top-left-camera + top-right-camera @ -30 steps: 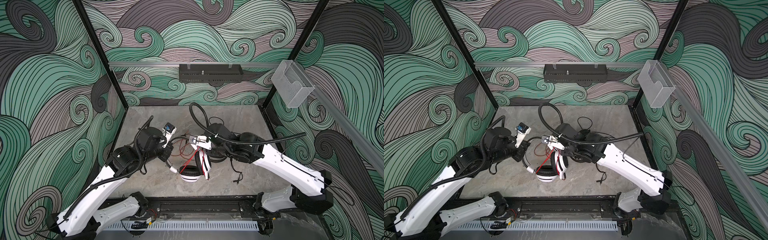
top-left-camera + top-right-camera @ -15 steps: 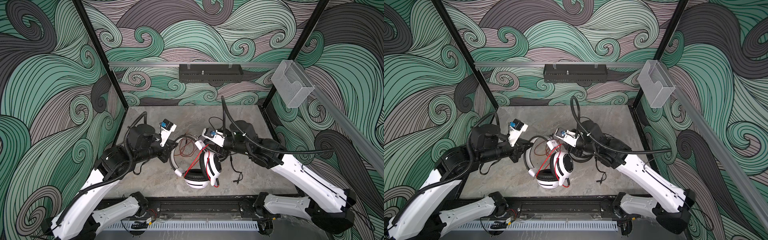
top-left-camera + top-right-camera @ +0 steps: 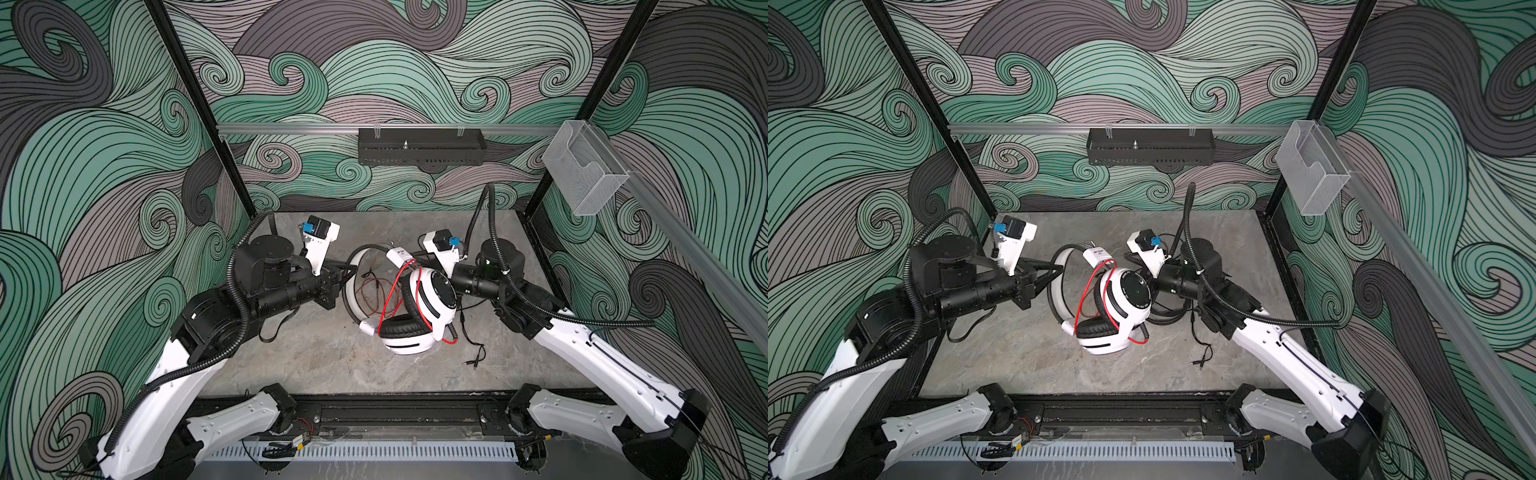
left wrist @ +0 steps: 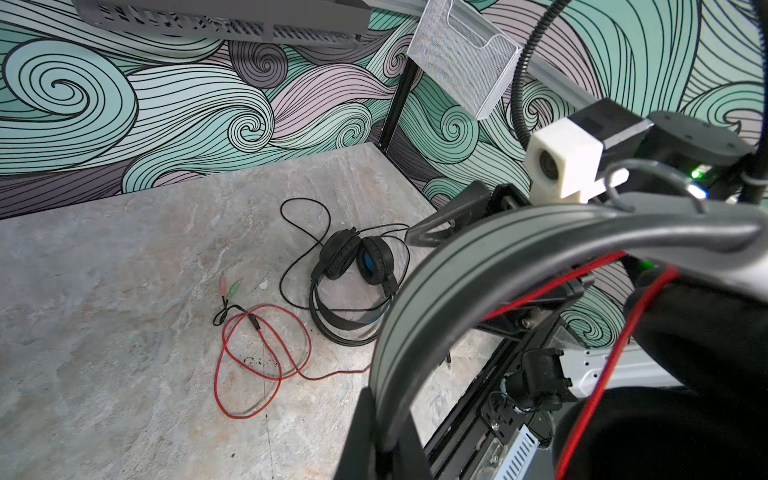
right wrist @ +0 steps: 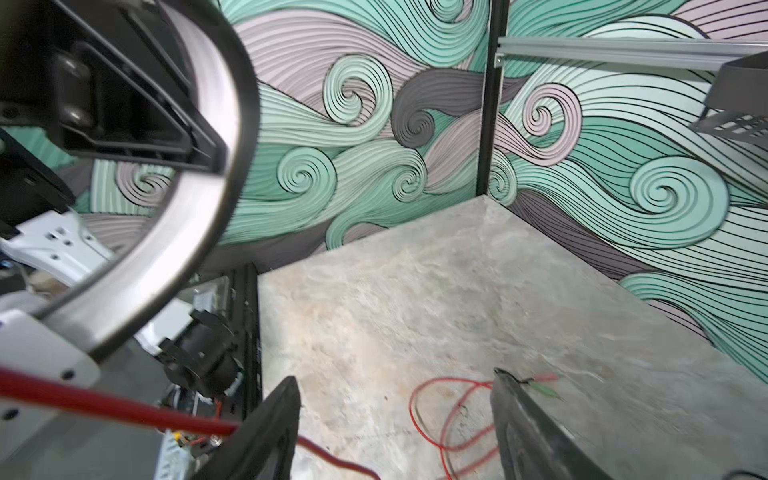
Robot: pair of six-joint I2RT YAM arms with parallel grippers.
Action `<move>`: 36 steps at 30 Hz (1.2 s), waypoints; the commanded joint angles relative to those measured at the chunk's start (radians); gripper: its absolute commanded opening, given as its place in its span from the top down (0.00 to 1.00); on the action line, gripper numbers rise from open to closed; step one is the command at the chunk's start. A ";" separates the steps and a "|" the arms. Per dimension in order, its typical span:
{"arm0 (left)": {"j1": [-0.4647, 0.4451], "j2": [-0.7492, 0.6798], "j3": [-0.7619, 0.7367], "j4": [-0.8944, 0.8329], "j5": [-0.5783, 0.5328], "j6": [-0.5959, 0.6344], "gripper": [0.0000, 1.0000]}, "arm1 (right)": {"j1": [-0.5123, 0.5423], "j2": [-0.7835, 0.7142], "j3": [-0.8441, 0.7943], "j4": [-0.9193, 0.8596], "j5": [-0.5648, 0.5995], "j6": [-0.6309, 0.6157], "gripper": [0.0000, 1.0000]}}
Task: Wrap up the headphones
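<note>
**White headset gripped at its band, right pincer wide beside it**

The white headset (image 3: 434,299) (image 3: 1128,291) is over the middle of the surface (image 3: 316,365), between the two arms. Its lower cup is turned with the soft black pad upward and hangs in the air, well above the surface. The second cup stands over it and shows a round black disc with fine ribs. The thin red cord (image 3: 386,303) passes several times over the cups. The rest of it lies in loose loops on the surface and ends in two plugs (image 4: 226,296), one pink and one green.

The left pincer (image 3: 348,270) (image 4: 386,432) is clamped on the curved band of the white headset, at the part far from the cups. In the left wrist view the band is smooth and pale with dark lines along it.

The right pincer (image 5: 395,419) is on the other side of the upright cup. Its jaws stand wide apart and nothing is between them. The red cord runs close by one finger (image 5: 270,432); I cannot tell if it touches. In both top views the cup hides the tips of this pincer.

The black headset (image 4: 357,270) (image 3: 1165,320) lies flat on the surface, partly under the right arm. Its round padded cups are folded together, blue inside. Its thin black cord (image 4: 281,286) curls loosely beside it.

The surface is grey and matte, like stone with pale veins.
</note>
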 commanded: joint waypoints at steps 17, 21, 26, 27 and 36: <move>0.004 0.107 0.251 0.135 -0.098 -0.172 1.00 | -0.006 0.048 -0.155 0.280 -0.109 0.204 0.25; 0.005 0.112 0.258 0.149 -0.085 -0.189 1.00 | -0.006 0.074 -0.145 0.290 -0.140 0.216 0.25; 0.006 0.109 0.268 0.146 -0.098 -0.198 1.00 | -0.014 0.052 -0.173 0.260 -0.118 0.187 0.25; 0.006 0.106 0.269 0.144 -0.101 -0.196 1.00 | -0.018 0.046 -0.183 0.261 -0.121 0.191 0.25; 0.007 0.123 0.326 0.050 -0.156 -0.163 1.00 | -0.020 -0.025 -0.268 0.260 -0.128 0.210 0.22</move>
